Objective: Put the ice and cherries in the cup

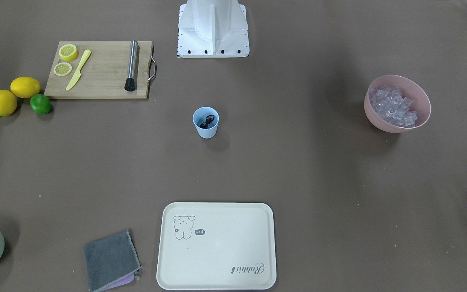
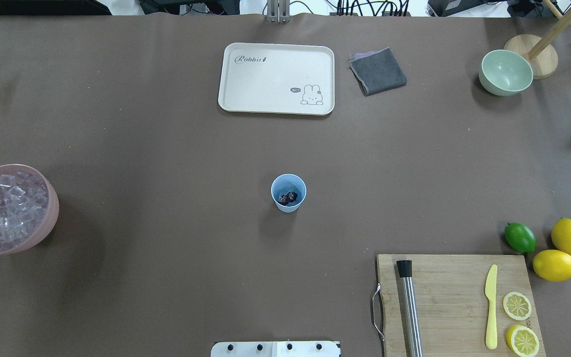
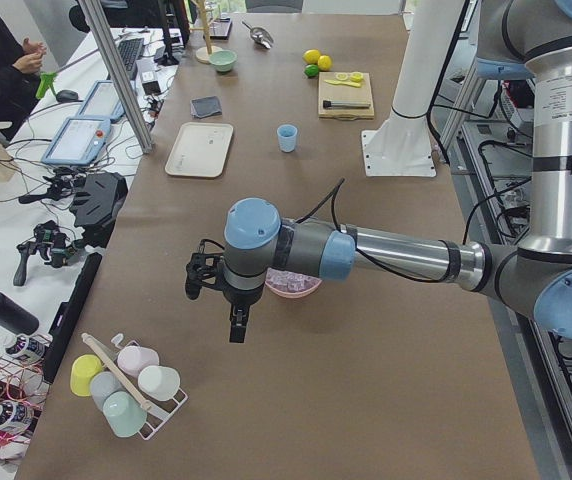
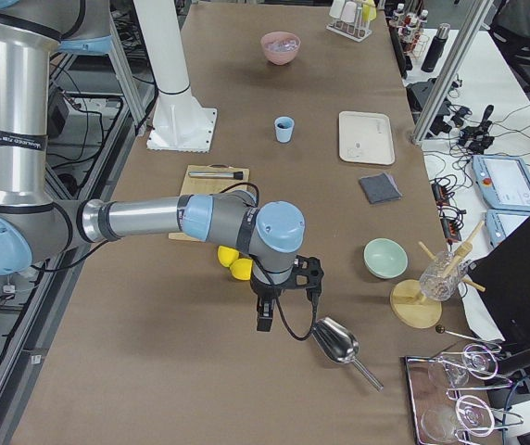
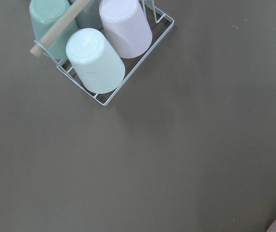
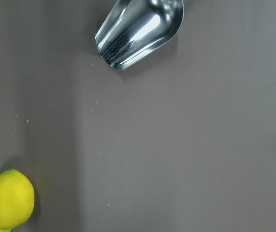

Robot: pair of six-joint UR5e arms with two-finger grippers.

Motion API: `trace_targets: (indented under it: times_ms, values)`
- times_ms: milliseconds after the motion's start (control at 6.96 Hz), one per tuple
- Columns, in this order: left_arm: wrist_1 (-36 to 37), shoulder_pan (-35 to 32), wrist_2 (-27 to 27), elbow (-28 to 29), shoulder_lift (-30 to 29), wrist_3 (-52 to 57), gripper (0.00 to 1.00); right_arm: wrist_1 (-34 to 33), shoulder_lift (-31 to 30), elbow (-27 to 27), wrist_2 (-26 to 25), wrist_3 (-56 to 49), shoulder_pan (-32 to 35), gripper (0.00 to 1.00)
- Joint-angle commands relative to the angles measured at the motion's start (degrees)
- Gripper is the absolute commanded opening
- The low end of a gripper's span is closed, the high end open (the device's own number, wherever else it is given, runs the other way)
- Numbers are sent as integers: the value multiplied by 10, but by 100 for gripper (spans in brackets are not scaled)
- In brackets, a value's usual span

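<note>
Left gripper [image 3: 237, 325]: hangs fingers-down over the plain brown table [image 3: 366, 410], at about 8 o'clock of the round pink plastic bowl [image 3: 296, 288] in the left-end view; cannot tell from there whether open or closed. Right gripper [image 4: 264, 318]: much the same in the right-end view, poised between two yellow lemons [image 4: 239, 269] at 11 o'clock and a shiny metal scoop [image 4: 336, 341] at 4 o'clock; again impossible to say whether open or closed. Outward from there, on the overhead clock: small light blue plastic tumbler [image 2: 288, 192] upright at the centre, with the dark red stemmed cherries [image 2: 289, 199] already at its bottom; heap of small clear lilac-tinted ice cubes [image 2: 9, 210] in the pink bowl at 9 o'clock, well apart. Judging by that, probably only ice left to add, if anything. To do it well: take one cube off the top of the heap, lift clear of the rim, carry across, release low and centred over the tumbler's mouth, and avoid nudging so light a cup. Hard to make out: a pale shape beside the cherries, perhaps ice already in, perhaps glare. Out of frame in both wrist views: the fingers themselves.
</note>
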Motion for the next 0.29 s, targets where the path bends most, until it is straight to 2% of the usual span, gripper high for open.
trace_targets:
  times_ms: [0, 144]
  values:
    - [-1, 0, 2, 1, 0, 0, 98, 0, -1, 2, 2, 0, 0, 100]
    - [0, 0, 3, 1, 0, 0, 98, 0, 0, 3, 2, 0, 0, 100]
